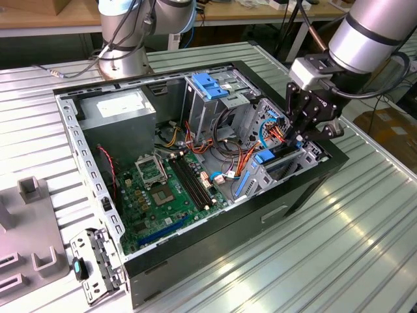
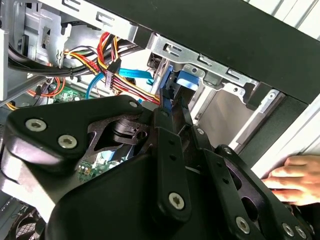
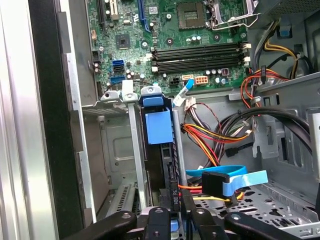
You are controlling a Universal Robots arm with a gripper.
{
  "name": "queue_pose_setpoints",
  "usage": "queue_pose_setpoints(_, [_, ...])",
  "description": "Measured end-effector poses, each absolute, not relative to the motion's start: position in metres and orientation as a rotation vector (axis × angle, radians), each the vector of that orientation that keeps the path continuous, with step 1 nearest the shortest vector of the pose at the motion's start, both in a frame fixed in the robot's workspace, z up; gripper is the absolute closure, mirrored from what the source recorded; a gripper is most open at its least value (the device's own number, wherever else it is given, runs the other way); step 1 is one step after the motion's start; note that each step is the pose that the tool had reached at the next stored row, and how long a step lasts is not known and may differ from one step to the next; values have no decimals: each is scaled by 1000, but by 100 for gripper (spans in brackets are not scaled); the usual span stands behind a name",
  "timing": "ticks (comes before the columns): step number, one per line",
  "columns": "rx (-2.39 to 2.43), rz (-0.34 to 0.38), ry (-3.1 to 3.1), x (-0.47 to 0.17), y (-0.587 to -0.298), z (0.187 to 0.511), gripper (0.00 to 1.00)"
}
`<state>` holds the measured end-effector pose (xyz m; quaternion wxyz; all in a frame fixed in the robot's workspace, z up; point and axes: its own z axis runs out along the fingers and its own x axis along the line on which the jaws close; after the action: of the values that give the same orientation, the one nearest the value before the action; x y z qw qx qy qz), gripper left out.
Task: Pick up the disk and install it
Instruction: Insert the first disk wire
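The disk [image 3: 168,170] stands on edge in a slot of the grey drive bay [image 3: 117,150], a blue carrier tab [image 3: 159,125] at its far end. My gripper [image 3: 174,212] is at the near edge of the disk, its black fingers [image 3: 159,220] shut on either side of it. In the second wrist view the fingers [image 2: 175,125] converge on the blue rail of the disk [image 2: 167,92] at the bay's mouth. In the exterior view the gripper [image 1: 298,135] reaches down into the open computer case [image 1: 215,228] at its right end.
Red, yellow and blue cables [image 3: 220,145] lie close beside the bay. A blue-handled bracket [image 1: 208,85] tops the drive cage; the motherboard [image 1: 163,189] fills the case floor. A person's hand [image 2: 295,177] rests outside the case. A second arm's base [image 1: 124,45] stands behind.
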<state>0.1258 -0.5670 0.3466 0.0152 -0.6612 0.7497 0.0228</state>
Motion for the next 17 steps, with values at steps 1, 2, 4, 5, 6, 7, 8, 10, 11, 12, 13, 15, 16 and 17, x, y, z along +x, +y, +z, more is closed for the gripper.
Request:
queue_pose_setpoints(1, [-2058,71,2333,126,-567,346,76])
queue_pose_setpoints(2, [-2058,71,2333,126,-567,346,76])
queue_pose_setpoints(4, [-2058,70,2333,126,-567,346,78])
queue_pose_setpoints(5, [-2058,71,2333,126,-567,346,84])
queue_pose_setpoints(6, [-2058,71,2333,126,-567,346,84])
queue_pose_setpoints(7, [-2058,71,2333,126,-567,346,84])
queue_pose_setpoints(8, [-2058,71,2333,126,-567,346,84])
queue_pose_setpoints(10, [-2058,71,2332,126,-567,346,84])
queue_pose_setpoints(11, [-2057,71,2332,126,-567,346,84])
queue_pose_setpoints(12, [-2058,72,2333,126,-567,347,84])
queue_pose_setpoints(13, [-2058,73,2334,127,-567,347,84])
queue_pose_setpoints(15, [-2061,79,2337,130,-567,348,84])
queue_pose_setpoints(16, [-2062,81,2338,131,-567,348,84])
queue_pose_setpoints(17, [-2063,84,2340,132,-567,349,84])
